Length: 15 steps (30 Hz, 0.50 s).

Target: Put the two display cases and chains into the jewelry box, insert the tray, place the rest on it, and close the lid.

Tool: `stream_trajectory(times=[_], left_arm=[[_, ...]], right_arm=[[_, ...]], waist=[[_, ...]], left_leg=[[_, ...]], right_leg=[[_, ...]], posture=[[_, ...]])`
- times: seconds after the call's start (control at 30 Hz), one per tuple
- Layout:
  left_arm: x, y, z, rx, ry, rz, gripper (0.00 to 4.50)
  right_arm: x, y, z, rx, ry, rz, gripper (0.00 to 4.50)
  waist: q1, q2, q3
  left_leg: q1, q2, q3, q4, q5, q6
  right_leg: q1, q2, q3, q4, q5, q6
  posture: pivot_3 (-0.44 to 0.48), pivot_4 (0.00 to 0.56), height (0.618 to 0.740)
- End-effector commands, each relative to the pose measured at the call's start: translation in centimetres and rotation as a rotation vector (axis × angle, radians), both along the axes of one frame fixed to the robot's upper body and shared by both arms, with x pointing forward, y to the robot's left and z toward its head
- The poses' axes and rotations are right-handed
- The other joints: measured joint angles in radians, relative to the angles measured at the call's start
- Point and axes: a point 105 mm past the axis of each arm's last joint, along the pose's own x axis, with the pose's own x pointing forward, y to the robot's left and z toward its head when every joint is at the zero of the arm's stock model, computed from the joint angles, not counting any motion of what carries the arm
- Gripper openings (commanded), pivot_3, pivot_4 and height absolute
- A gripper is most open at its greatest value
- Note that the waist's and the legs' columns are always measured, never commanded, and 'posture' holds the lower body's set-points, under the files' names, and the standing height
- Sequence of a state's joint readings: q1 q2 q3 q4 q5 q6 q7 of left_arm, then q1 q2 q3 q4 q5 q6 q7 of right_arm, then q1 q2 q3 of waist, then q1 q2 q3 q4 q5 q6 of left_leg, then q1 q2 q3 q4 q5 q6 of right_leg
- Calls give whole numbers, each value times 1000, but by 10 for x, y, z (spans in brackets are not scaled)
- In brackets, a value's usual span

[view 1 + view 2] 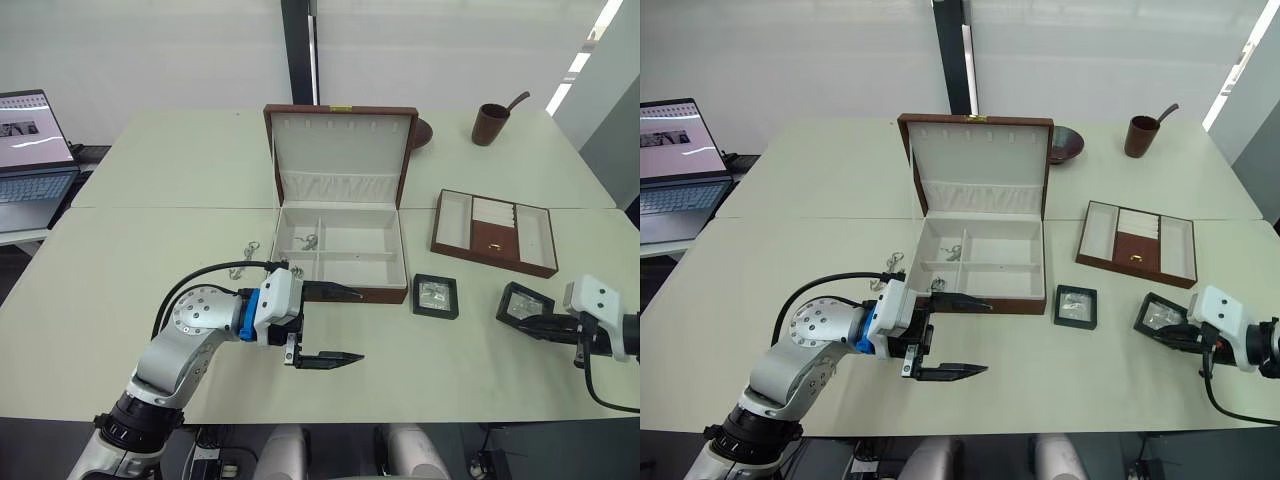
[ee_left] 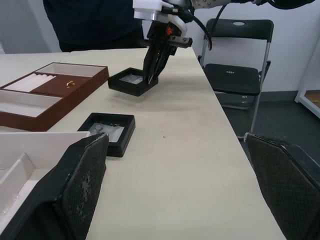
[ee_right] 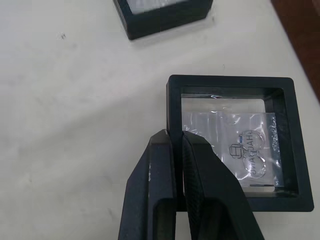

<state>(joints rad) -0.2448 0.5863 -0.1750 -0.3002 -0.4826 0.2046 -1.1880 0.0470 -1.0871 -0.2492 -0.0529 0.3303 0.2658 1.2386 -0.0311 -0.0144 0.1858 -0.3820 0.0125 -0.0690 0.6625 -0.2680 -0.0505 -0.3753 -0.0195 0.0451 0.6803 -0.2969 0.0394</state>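
The jewelry box [image 1: 386,293] stands open mid-table, its lid [image 1: 340,135] upright. One chain [image 1: 308,241] lies in a back compartment, and two chains [image 1: 245,256] lie on the table left of the box. My left gripper [image 1: 345,325] is open and empty in front of the box. One display case [image 1: 436,295] lies flat to the right of the box. My right gripper [image 3: 175,134] is shut on the frame edge of the other display case [image 3: 240,145], low over the table at the right. The tray [image 1: 495,232] sits behind them.
A laptop [image 1: 30,170] stands at the left edge. A brown cup with a spoon [image 1: 490,123] and a dark bowl [image 1: 422,131] are at the back. Beyond the table's right side are a folding chair [image 2: 235,75] and a person in dark clothes [image 2: 95,22].
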Motion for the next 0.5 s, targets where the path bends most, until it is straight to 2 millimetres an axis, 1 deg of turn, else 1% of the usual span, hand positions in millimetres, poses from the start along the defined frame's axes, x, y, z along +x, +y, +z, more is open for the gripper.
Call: stream_trajectory(times=[0.03,0.13,0.2,0.27,0.33,0.43,0.5], left_arm=[[9,12,11,-44,-31,93,4500],[13,23,15,-66,-31,173,4500],[15,30,17,-76,-31,227,4500],[15,35,18,-85,-29,262,4500],[15,42,19,-96,-30,320,4500],[13,58,19,-111,-23,426,4500],[12,64,17,-116,-17,476,4500]], right_arm=[[5,22,39,26,-50,87,17],[12,43,57,46,-60,162,17],[22,58,68,50,-88,212,17],[29,70,75,60,-105,245,17],[44,86,83,55,-145,286,17],[65,118,93,69,-187,370,17],[75,133,96,74,-202,415,17]], waist=[[-1,0,0],[0,0,0],[-2,0,0],[1,0,1],[1,-1,1],[-5,0,1],[-4,0,1]], left_leg=[[0,0,0,0,0,0],[0,0,-1,0,0,0],[0,1,-1,0,0,0],[0,1,-1,0,0,0],[-1,1,-2,0,0,0],[-1,1,-3,0,0,0],[-1,1,-4,-1,0,0]], right_leg=[[0,0,0,0,0,0],[0,0,0,0,0,0],[0,0,-1,0,0,0],[0,0,-1,0,0,0],[0,0,-2,0,0,0],[-2,-1,0,0,0,0],[-3,-1,-1,0,0,-1]], posture=[[0,150,740],[0,150,740],[0,150,740],[0,150,740],[0,150,740],[0,150,740],[0,150,740]])
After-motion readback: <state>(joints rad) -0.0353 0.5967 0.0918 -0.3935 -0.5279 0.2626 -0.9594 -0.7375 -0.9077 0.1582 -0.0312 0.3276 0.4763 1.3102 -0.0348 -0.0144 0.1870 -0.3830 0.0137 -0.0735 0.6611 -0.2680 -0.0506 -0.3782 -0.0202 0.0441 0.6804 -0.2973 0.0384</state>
